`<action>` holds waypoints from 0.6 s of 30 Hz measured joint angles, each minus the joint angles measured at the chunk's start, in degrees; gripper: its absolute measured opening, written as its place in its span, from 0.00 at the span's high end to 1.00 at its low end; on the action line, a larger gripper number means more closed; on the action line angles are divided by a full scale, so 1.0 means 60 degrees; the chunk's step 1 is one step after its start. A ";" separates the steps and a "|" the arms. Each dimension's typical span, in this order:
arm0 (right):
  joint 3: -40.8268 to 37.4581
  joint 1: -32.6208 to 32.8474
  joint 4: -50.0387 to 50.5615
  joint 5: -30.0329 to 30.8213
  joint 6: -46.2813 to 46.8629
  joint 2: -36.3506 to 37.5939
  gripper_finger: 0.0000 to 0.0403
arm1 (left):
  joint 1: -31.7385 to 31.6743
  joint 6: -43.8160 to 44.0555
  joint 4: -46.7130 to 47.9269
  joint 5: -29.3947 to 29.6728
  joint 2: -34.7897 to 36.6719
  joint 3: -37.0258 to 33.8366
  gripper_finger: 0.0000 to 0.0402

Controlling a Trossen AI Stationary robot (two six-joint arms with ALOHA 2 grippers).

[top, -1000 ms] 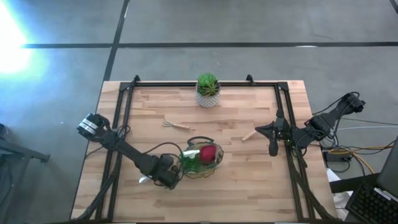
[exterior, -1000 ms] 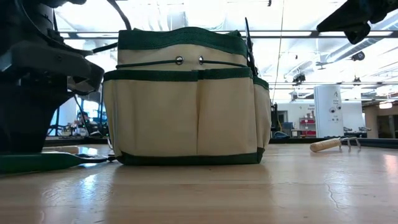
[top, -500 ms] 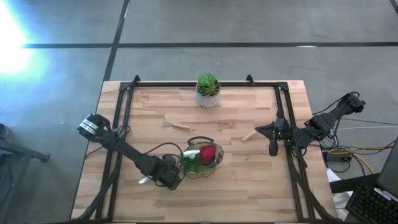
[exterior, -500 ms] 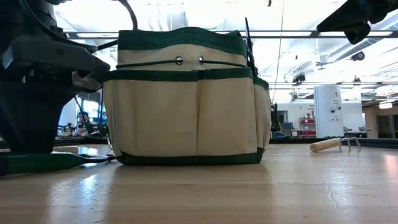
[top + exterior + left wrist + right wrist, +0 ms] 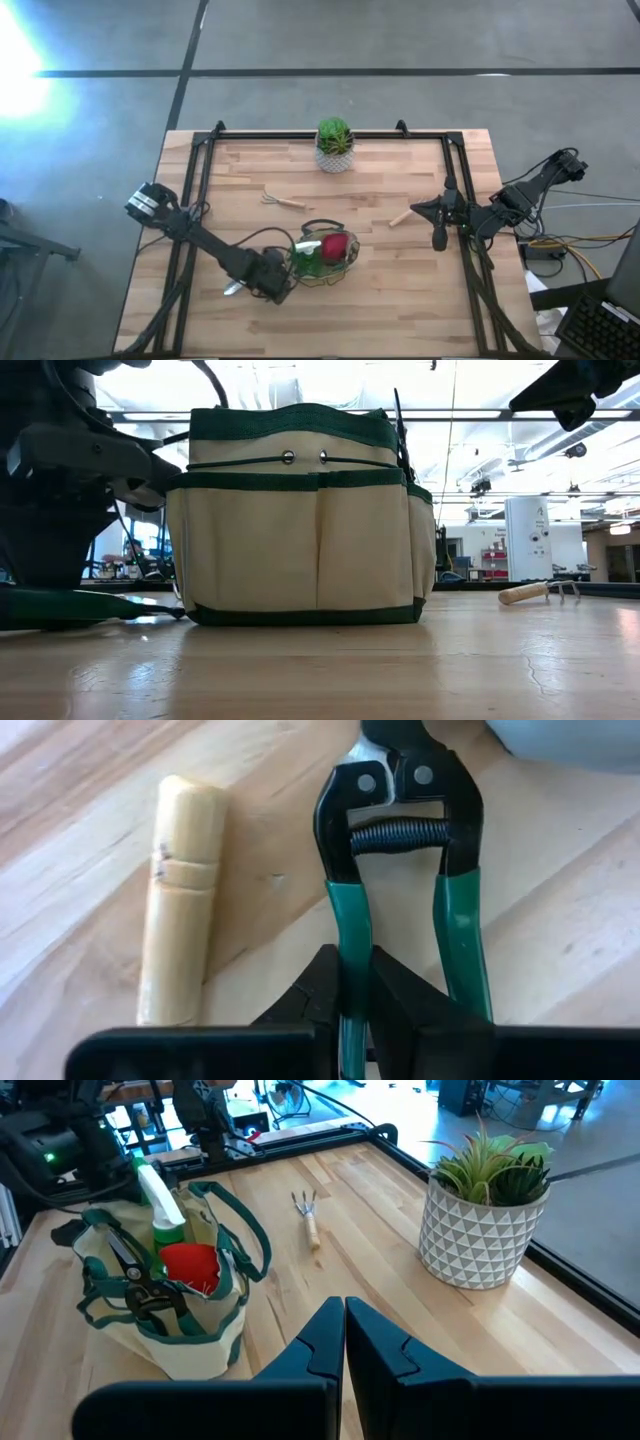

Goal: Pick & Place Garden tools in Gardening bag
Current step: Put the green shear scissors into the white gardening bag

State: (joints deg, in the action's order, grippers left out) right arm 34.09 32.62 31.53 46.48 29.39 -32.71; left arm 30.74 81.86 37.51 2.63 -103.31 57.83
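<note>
The beige gardening bag (image 5: 300,550) with green trim stands near the table's front middle. It holds a green spray bottle (image 5: 165,1220), a red item (image 5: 190,1265) and dark shears (image 5: 140,1275). Green-handled pruning shears (image 5: 400,840) lie on the table at the bag's left, head toward the bag, beside a wooden handle (image 5: 180,900). My left gripper (image 5: 270,281) is shut on the shears. A rake (image 5: 282,200) lies farther back. My right gripper (image 5: 438,240) hangs shut at the right, touching nothing. My left gripper pinches one green handle (image 5: 350,945) of the pruning shears between its two fingers (image 5: 325,985), about midway along that handle. The fingers come from above, pointing down, one on each side of it. The other green handle (image 5: 462,940) stays free outside the fingers.
A potted plant in a white pot (image 5: 334,145) stands at the far edge's middle. Another wooden-handled tool (image 5: 400,217) lies just left of my right gripper. A black frame (image 5: 200,170) runs along the table's sides and back.
In the low view my left gripper has shifted a little, and the green handle under it now stands slightly higher than a second ago. The bag and the other tools have stayed in place.
</note>
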 joint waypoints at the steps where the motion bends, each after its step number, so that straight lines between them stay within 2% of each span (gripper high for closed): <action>1: 0.0000 0.0000 -0.0002 0.0000 0.0000 0.0000 0.98 | 0.0000 -0.0097 -0.0014 -0.0081 0.0000 0.0003 0.92; 12: -0.0004 0.0000 0.0000 0.0000 0.0000 0.0000 0.98 | 0.0011 -0.0562 0.0319 -0.0430 0.0767 0.0013 0.92; 18: -0.0004 0.0000 0.0035 0.0000 0.0000 0.0000 0.98 | 0.0138 -0.0429 0.1267 -0.0579 0.1454 -0.0023 0.92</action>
State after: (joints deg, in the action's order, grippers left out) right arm 34.06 32.62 31.74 46.48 29.39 -32.71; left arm 31.57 79.28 45.11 -0.85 -94.58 57.69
